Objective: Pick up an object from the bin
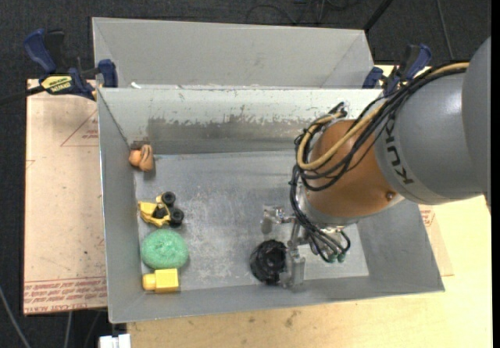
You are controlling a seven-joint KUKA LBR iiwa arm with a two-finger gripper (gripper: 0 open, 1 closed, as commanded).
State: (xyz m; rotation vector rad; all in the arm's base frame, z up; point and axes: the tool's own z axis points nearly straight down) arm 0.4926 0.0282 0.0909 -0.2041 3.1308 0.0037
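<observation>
Black and round, a small wheel-like thing [268,262] lies near the front wall of the grey metal bin [226,206]. I see my gripper [295,268] low just beside it, toward the arm's side. Whether the claw is wide or narrow, I cannot tell.

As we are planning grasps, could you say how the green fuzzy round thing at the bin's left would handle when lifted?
The green round pad looks fuzzy and puffy, so it probably squashes under grip and weighs little. It lies flat, so it seems unlikely to roll. A push may nudge the yellow block beside it.
</observation>
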